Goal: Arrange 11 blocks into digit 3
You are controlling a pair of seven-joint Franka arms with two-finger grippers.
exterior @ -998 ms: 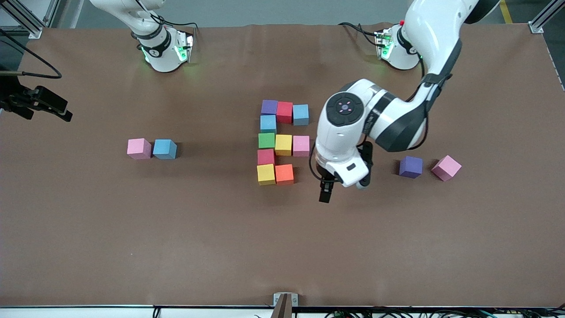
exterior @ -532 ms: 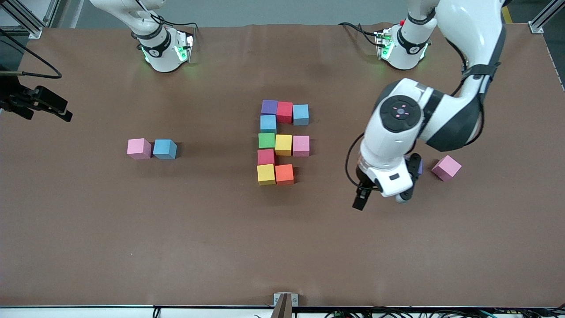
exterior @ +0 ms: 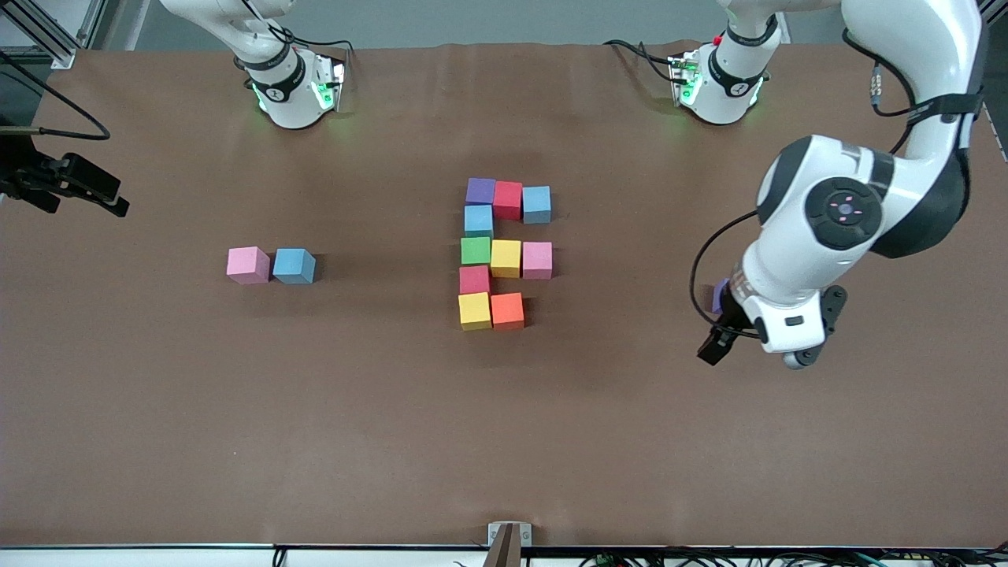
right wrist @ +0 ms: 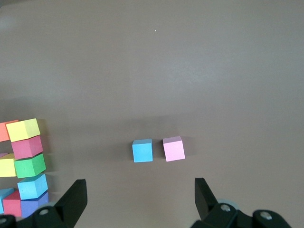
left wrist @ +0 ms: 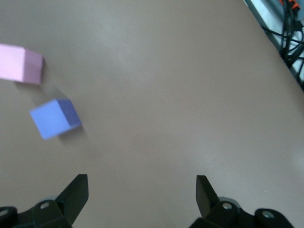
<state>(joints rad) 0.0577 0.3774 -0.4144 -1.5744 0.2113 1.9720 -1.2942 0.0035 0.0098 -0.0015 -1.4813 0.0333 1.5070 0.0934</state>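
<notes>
So our left pincer (left wrist: 140, 190) is hanging over the counter (exterior: 236, 409) toward the left arm's end, fingers spread wide with nothing between them. In the left wrist view we see bare counter under the gap, and the loose purple block (left wrist: 54, 118) sits off to one side of the pincer, not between the fingers. A pink block (left wrist: 21, 63) lies just past it, near but apart. From the front camera the left arm covers most of that purple block (exterior: 718, 298), so only a sliver of it peeks out by the wrist, and we can't see the pink one there at all.

Farther out, mid-counter, is our digit 3 (exterior: 504, 256) so far. The top bar is purple (exterior: 480, 190), red (exterior: 508, 198) and blue (exterior: 537, 203). Under the purple one sits another blue (exterior: 478, 220). The middle bar is green (exterior: 476, 250), yellow (exterior: 505, 257) and pink (exterior: 537, 259). Then a red one (exterior: 475, 279) sits under the green, and the lowest row has yellow (exterior: 475, 310) and orange (exterior: 508, 310), all snug together.

Toward the right arm's end, another pink block (exterior: 247, 264) and a blue block (exterior: 294, 265) sit just beside each other, well apart from the figure. Our right pincer (right wrist: 140, 192) waits up high, fingers wide open and empty, looking down on that pair.
</notes>
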